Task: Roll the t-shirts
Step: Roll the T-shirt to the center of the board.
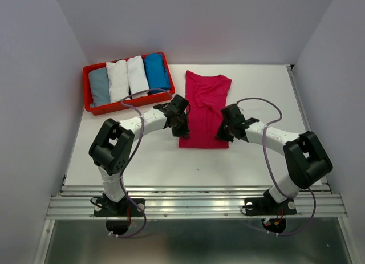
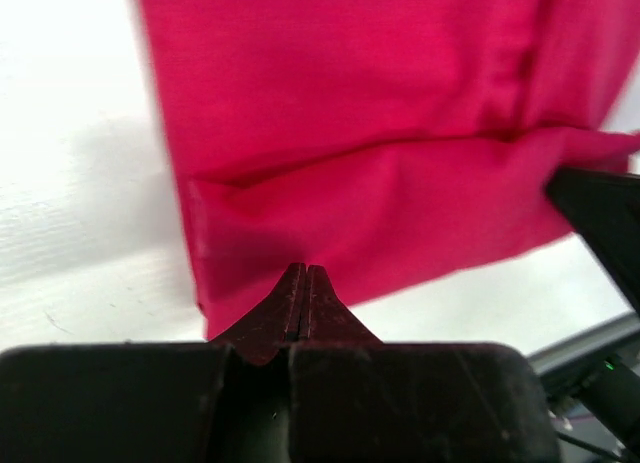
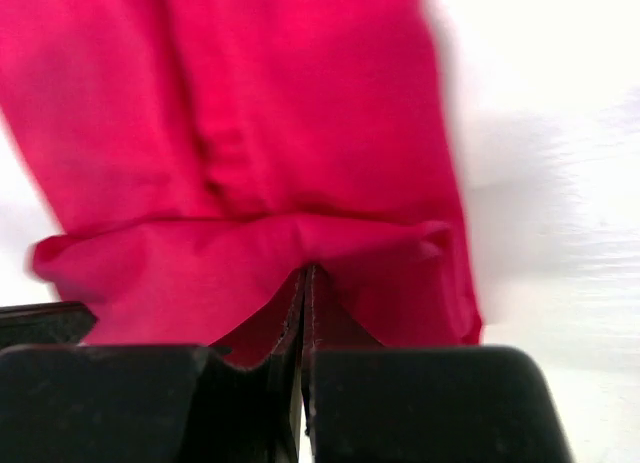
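Observation:
A magenta-pink t-shirt (image 1: 205,98) lies folded into a long strip at the middle of the table, collar end far. My left gripper (image 1: 181,127) is at its near left side and my right gripper (image 1: 223,132) at its near right side. In the left wrist view the jaws (image 2: 303,271) are shut, the near flap of the t-shirt (image 2: 380,203) creased over just beyond them. In the right wrist view the jaws (image 3: 305,273) are shut, a raised fold of the t-shirt (image 3: 250,253) meeting their tips.
A red plastic tray (image 1: 86,90) at the back left holds rolled shirts: grey-blue (image 1: 99,86), two white (image 1: 118,80) and bright blue (image 1: 155,72). White walls enclose the table on three sides. A metal rail runs along the near edge (image 1: 194,204).

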`<state>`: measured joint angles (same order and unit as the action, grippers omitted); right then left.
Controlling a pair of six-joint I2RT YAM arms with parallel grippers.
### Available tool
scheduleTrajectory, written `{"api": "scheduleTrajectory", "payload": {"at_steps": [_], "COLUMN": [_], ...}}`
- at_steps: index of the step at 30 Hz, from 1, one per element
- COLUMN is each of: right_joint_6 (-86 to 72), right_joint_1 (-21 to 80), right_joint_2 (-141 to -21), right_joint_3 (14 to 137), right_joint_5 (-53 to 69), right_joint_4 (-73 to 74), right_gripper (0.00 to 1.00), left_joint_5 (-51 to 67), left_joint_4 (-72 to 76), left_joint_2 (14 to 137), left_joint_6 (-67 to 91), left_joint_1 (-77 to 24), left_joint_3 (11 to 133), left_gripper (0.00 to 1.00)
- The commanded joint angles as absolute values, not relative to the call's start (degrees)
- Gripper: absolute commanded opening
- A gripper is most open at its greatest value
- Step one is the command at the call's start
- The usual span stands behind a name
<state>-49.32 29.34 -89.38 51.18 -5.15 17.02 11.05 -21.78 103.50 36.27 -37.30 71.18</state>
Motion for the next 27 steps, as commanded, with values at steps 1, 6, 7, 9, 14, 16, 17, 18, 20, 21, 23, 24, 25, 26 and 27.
{"api": "scheduleTrajectory", "payload": {"at_steps": [1, 6, 7, 9, 14, 16, 17, 18, 20, 21, 23, 24, 25, 26, 27], "right_joint_6": [-50.36, -50.45, -50.28, -49.49, -46.68, -46.67, -46.84, -46.93, -47.11, -47.28, -47.37, -47.46, -47.55, -47.55, -47.55], "right_joint_1": [29.62, 29.62, 29.62, 29.62, 29.62, 29.62, 29.62, 29.62, 29.62, 29.62, 29.62, 29.62, 29.62, 29.62, 29.62], "right_joint_2": [-90.00, -87.29, -86.14, -82.47, -81.37, -83.13, -84.01, -84.89, -87.70, -88.67, -91.13, -91.40, -91.23, -90.71, -88.70], "right_joint_3": [48.96, 48.16, 48.69, 49.22, 51.41, 51.33, 51.07, 50.80, 49.67, 49.31, 49.04, 48.78, 48.61, 48.34, 48.08], "right_joint_5": [-10.54, -10.55, -10.98, -12.64, -15.46, -15.21, -15.38, -15.73, -17.91, -18.54, -18.90, -18.55, -18.02, -17.50, -16.79], "right_joint_4": [14.77, 16.34, 16.96, 18.80, 21.35, 21.36, 21.27, 20.66, 20.04, 19.78, 19.86, 20.04, 19.95, 20.04, 20.04], "right_gripper": [0.01, 0.01, 0.01, 0.01, 0.01, 0.01, 0.01, 0.01, 0.01, 0.01, 0.01, 0.01, 0.01, 0.01, 0.01], "left_joint_5": [7.74, 5.54, 5.36, 4.40, 5.43, 5.28, 5.19, 5.10, 5.36, 5.45, 5.71, 6.06, 6.76, 6.94, 6.86], "left_joint_4": [-19.95, -21.62, -22.23, -23.11, -23.57, -23.47, -23.38, -22.42, -21.10, -19.96, -19.69, -19.69, -19.60, -19.34, -19.25], "left_joint_2": [104.85, 105.12, 103.81, 101.35, 98.87, 99.66, 100.97, 101.68, 103.70, 104.41, 105.73, 106.43, 106.26, 105.82, 104.08], "left_joint_6": [35.42, 34.37, 34.28, 33.93, 34.19, 34.28, 34.28, 34.36, 34.54, 34.54, 34.54, 34.45, 34.11, 33.93, 33.84], "left_joint_1": [-36.48, -35.86, -35.77, -35.77, -35.86, -35.86, -35.77, -35.77, -35.77, -35.77, -35.86, -35.77, -35.77, -35.86, -35.86], "left_joint_3": [68.38, 67.94, 68.11, 68.99, 70.58, 70.66, 70.58, 70.32, 69.26, 68.91, 68.21, 67.94, 67.07, 66.63, 66.27], "left_gripper": [0.00, 0.00, 0.00, 0.00, 0.00, 0.00, 0.00, 0.00, 0.00, 0.00, 0.00, 0.00, 0.00, 0.00, 0.00]}}
